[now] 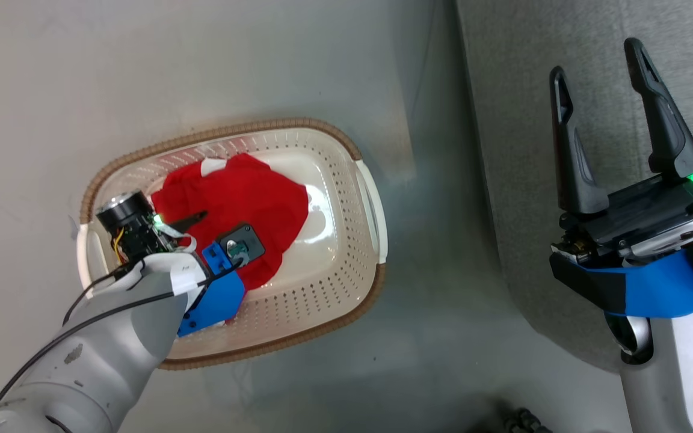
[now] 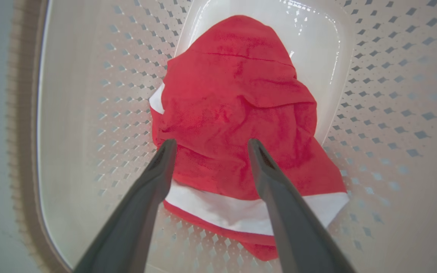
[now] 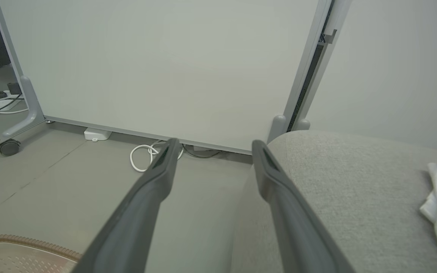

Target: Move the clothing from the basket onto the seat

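One garment (image 2: 233,106) lies mid-frame in the basket (image 2: 393,113); your left end effector (image 2: 211,142) hovers above, spread apart. Pickup step: probably lower, then clamp a fold.

A: Status of your left arm (image 1: 100,337)?
B: Stretched forward and down, wrist tipped over. My left gripper (image 2: 211,142) points downward, both fingers spread wide, gripping nothing.
A: Right side?
B: My right gripper (image 1: 597,60) sits off to my side, fingers pointing forward, parted wide, likewise empty.
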Controlling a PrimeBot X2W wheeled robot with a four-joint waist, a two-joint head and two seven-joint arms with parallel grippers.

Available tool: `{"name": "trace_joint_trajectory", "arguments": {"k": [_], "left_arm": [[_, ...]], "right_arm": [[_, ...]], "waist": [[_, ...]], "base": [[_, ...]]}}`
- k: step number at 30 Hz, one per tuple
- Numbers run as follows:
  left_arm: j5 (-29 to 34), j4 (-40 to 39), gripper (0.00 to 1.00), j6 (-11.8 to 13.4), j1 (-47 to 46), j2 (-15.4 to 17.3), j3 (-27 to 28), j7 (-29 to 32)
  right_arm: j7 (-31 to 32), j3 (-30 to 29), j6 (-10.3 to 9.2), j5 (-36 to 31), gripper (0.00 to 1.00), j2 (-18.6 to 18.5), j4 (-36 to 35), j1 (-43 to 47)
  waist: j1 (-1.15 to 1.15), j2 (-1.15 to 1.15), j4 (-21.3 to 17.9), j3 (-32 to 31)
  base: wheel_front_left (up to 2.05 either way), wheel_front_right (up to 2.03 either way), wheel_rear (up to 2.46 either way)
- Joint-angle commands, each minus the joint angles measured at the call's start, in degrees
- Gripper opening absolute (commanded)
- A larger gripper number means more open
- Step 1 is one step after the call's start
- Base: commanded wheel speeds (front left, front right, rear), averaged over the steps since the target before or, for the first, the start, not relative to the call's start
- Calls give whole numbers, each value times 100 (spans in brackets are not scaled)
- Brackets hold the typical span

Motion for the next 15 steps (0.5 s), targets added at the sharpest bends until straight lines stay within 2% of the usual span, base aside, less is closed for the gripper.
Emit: {"name": "trace_joint_trajectory", "arguments": {"k": [1,15], "left_arm": [[-3,2,100,-1,-138,-1,-50,47],[-191,48,100,-1,-613,86,-174,749]], "right_arm": [[-3,3,1,-35,100,-21,-45,-98],[-2,9,1,-148,100,11,-610,-132]], "waist": [[-1,0,65,157],[-1,0,64,969]], "base": [[0,0,0],[0,0,0]]}}
